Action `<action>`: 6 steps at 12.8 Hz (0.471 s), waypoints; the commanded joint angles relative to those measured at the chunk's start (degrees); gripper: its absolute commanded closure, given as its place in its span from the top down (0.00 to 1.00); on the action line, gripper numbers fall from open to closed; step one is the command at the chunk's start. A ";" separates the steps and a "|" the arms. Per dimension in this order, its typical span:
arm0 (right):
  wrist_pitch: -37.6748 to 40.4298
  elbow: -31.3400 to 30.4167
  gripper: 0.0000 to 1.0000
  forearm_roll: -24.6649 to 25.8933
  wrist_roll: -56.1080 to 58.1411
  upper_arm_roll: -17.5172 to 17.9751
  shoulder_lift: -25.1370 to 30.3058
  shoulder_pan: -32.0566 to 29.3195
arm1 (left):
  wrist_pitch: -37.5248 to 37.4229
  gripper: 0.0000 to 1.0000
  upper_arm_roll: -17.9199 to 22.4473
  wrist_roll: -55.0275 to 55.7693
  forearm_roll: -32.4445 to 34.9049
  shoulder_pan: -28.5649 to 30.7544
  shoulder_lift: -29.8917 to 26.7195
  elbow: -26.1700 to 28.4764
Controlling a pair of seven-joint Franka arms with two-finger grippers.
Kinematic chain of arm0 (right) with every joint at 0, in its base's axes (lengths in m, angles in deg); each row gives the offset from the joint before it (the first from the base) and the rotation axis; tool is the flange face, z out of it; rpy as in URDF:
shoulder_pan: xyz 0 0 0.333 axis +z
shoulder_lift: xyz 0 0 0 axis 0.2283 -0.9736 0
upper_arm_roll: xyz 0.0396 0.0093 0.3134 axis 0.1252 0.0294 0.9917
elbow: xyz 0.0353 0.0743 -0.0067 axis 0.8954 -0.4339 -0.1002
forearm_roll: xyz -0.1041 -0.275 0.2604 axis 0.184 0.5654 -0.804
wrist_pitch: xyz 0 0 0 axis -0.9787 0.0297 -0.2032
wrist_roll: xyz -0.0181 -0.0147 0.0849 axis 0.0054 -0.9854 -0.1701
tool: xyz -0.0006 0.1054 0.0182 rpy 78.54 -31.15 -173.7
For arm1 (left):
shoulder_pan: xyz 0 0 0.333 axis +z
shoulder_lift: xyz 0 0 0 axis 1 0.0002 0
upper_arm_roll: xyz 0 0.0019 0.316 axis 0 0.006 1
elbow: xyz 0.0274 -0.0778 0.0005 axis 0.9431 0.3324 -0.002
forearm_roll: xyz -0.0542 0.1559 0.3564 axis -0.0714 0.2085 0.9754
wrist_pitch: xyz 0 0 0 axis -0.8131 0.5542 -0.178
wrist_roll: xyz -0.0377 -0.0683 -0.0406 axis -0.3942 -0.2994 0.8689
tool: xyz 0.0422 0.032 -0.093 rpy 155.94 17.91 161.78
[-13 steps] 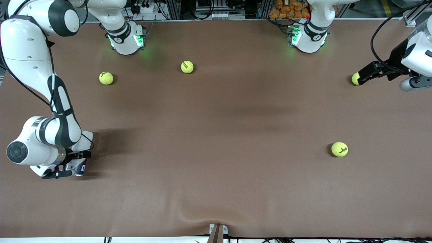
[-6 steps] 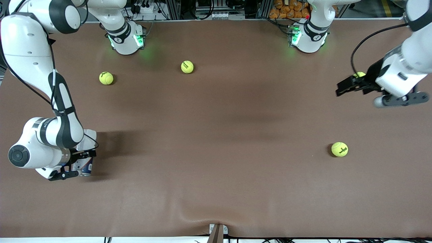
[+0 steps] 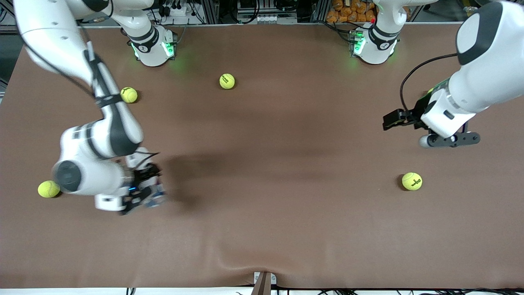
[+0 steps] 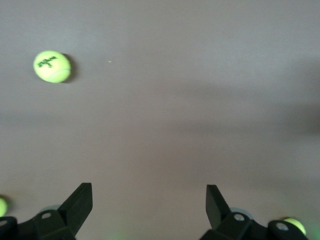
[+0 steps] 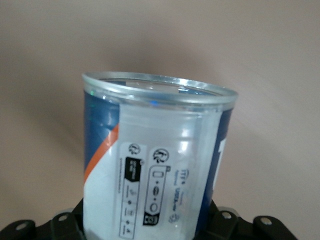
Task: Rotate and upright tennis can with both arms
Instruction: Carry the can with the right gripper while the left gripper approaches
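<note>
Gripping the tennis can (image 3: 154, 196), the right claw (image 3: 141, 192) sits low in the lower left of the front view, its fingers pressed onto the can's sides. In the right wrist view the tennis can (image 5: 155, 165) fills the frame, clear plastic with a dark-blue and white label, an orange stripe and a shiny rim, its open mouth pointing away from the camera over the brown table (image 5: 260, 45). The can is blurred in the front view, so I cannot tell whether it touches the table (image 3: 266, 164) or how it is tilted.

The left claw (image 3: 389, 121) hangs over bare table at the right of the front view, fingers spread wide and pinching nothing; the left wrist view shows the left claw (image 4: 149, 202) with both black fingertips (image 4: 80, 200) apart above the brown surface.

Five tennis balls show in the front view: one (image 3: 49, 189) at the left edge just beside the right arm's elbow, one (image 3: 129, 95) in the upper left partly covered by that arm, one (image 3: 227, 81) in the upper middle, one (image 3: 412, 181) at lower right, and a sliver of one (image 3: 430, 90) peeking out above the left arm's wrist.
</note>
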 commanded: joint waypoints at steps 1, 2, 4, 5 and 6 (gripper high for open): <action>-4.39 -1.29 0.83 3.60 6.65 2.64 0.46 7.22 | 0.96 1.00 -0.44 0.43 -4.83 0.49 2.38 -0.26; -7.81 -1.29 0.84 6.84 9.98 2.64 0.02 11.87 | 0.96 1.00 -0.44 0.52 -6.76 0.57 3.78 -0.26; -15.81 -1.46 0.86 9.85 16.66 2.46 -2.17 20.40 | 1.57 1.00 -0.44 0.43 -8.80 0.57 5.63 -0.17; -18.45 -1.46 0.86 10.38 19.56 2.46 -4.01 23.49 | 1.66 1.00 -0.44 0.43 -9.06 0.57 6.60 -0.25; -20.40 -1.37 0.86 11.52 21.42 2.29 -5.94 26.04 | 1.66 1.00 -0.44 0.43 -10.81 0.83 7.30 -0.08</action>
